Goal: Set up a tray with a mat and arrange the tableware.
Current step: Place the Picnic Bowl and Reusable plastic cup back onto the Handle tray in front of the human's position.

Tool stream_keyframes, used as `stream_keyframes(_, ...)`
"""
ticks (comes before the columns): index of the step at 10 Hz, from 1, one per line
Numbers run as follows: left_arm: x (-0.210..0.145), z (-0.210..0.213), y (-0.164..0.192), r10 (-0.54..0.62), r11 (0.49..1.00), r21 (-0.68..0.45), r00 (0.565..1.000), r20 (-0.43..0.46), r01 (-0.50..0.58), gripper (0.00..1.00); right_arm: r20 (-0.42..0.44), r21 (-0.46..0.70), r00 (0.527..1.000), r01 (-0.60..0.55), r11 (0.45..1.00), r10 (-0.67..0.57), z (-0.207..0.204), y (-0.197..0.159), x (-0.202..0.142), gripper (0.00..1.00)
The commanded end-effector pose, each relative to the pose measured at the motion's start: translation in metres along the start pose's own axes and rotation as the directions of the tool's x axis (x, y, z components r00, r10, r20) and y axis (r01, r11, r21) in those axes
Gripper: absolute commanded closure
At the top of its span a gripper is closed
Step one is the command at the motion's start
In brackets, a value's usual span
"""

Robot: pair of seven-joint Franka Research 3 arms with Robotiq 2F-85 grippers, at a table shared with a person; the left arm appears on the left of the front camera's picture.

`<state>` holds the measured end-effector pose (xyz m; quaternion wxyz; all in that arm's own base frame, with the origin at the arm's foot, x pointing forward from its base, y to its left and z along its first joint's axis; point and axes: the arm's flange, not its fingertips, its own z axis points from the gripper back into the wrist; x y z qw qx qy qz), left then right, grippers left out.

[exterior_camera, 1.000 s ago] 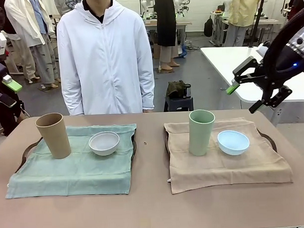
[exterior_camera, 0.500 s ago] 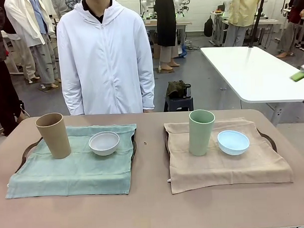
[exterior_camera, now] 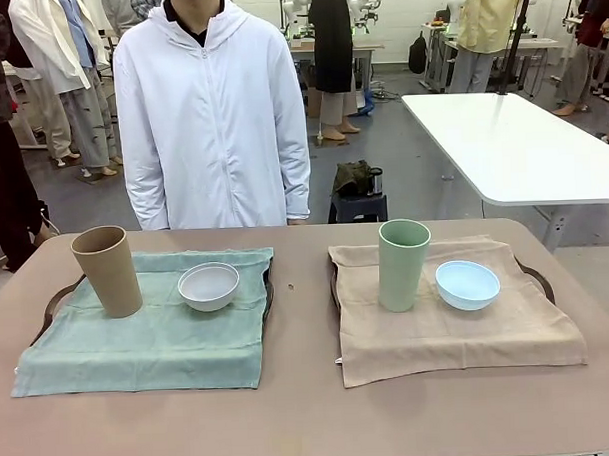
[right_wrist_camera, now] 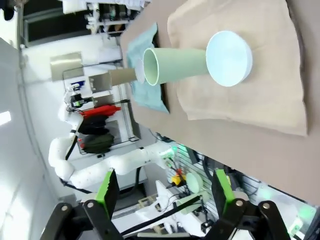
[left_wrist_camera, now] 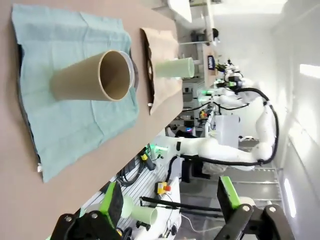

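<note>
A brown table (exterior_camera: 311, 418) holds two trays under cloth mats. On the green mat (exterior_camera: 148, 339), left of the tan mat (exterior_camera: 453, 328), stand the tan cup (exterior_camera: 107, 271) and white bowl (exterior_camera: 208, 286). The tan mat carries the green cup (exterior_camera: 403, 265) and blue bowl (exterior_camera: 467, 284). The left gripper (left_wrist_camera: 170, 212) and right gripper (right_wrist_camera: 165, 200) hang off the table, jaws apart and empty.

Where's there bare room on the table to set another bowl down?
Free: the bare strip between the teal mat and the tan mat, and the table edge in front of both mats. Crowded: each mat's far half, holding tan cup, white bowl, green cup, blue bowl.
</note>
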<state>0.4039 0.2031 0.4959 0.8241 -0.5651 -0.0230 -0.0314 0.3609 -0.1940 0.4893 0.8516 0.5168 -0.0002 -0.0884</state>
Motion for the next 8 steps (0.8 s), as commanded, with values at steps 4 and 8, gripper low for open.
stream_keyframes(4, 0.000, 0.000, 0.000, 0.000, 1.000, 0.000, 1.000, 0.000, 0.000, 0.00, -0.001, -0.043, 1.000, -0.030, 0.999, 0.030, -0.003, 0.015, -0.001, 0.03)
stream_keyframes(8, 0.000, 0.000, 0.000, 0.000, 1.000, 0.000, 1.000, 0.000, 0.000, 0.00, -0.001, -0.043, 1.000, -0.030, 0.999, 0.030, -0.003, 0.015, -0.001, 0.03)
